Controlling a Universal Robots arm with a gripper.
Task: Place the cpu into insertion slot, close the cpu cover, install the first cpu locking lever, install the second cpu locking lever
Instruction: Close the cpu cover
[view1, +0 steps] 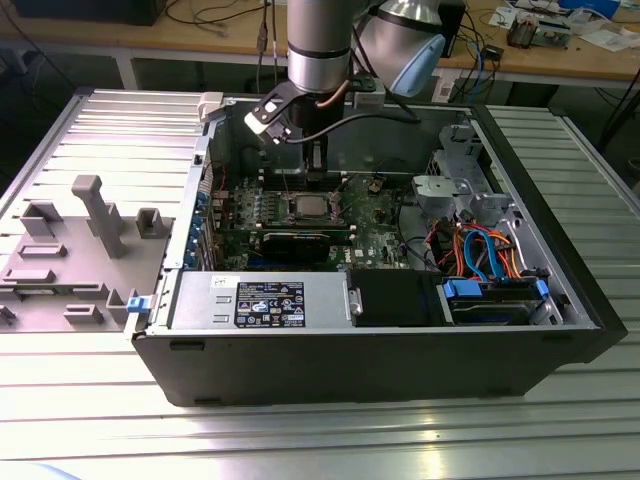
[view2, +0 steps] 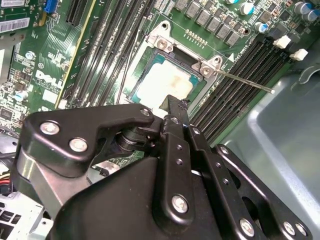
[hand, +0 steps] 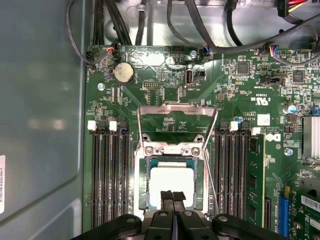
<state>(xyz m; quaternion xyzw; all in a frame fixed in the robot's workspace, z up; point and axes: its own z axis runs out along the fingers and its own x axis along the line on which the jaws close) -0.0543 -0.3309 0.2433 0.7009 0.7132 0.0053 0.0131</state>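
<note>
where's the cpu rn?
In the first wrist view the cpu lies in the insertion slot, between the two banks of memory slots, gripper at its edge; in the exterior view it's just left of centre in the case.

Silver arm (view1: 318, 45), blue joint cap (view1: 418, 62); black gripper (hand: 172, 196), silver screws (view2: 79, 145).

arm (view1: 318, 45): upright, wrist pointing down | tool (hand: 173, 196): closed, nothing held
</note>
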